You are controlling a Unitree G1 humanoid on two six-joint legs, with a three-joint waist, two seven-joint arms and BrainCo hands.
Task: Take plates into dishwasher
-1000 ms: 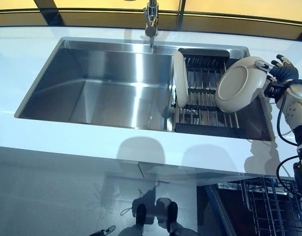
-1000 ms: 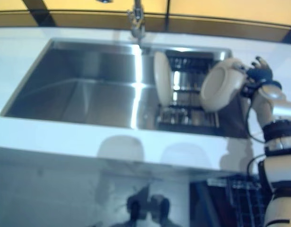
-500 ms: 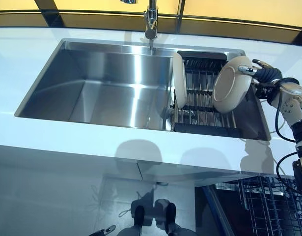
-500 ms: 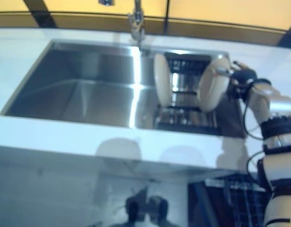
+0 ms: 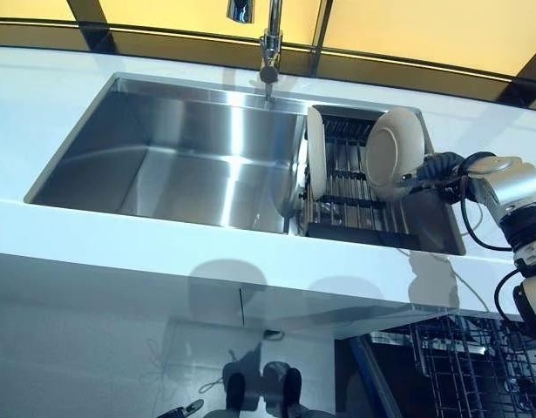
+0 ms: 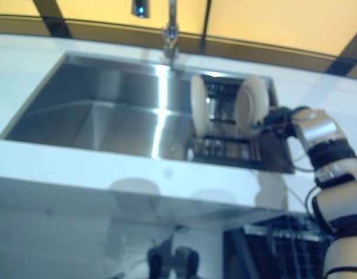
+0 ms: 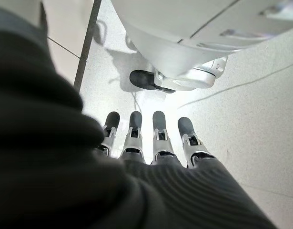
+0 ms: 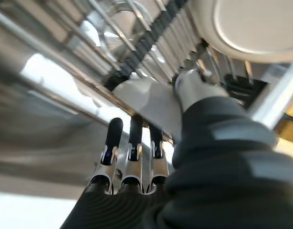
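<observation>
Plates are standing on edge in the wire rack (image 5: 359, 187) that is sitting in the right end of the steel sink (image 5: 189, 157): one cream plate (image 5: 316, 150) is leaning upright at the rack's left side, next to the open basin, and a second cream plate (image 5: 392, 152) is standing tilted toward the rack's right side. The right hand (image 5: 435, 167) is reaching in from the right and touching that second plate's lower rim; in the right wrist view the thumb (image 8: 191, 86) is curling against a pale rim while the fingers (image 8: 131, 143) are lying straight on the plate's other side, so the hand is pinching the plate's edge between thumb and fingers rather than wrapping round it. The plate is resting among the rack's bars, not lifted clear of them. The faucet (image 5: 269, 48) is standing at the back edge of the sink, above the seam between basin and rack. The white counter (image 5: 119, 239) is running along the front of the sink, and below it at lower right the dishwasher basket (image 5: 472, 366) is showing, pulled out, well apart from both plates. The left hand (image 7: 151, 138) is hanging down over the pale floor, its fingers straight and holding nothing.
</observation>
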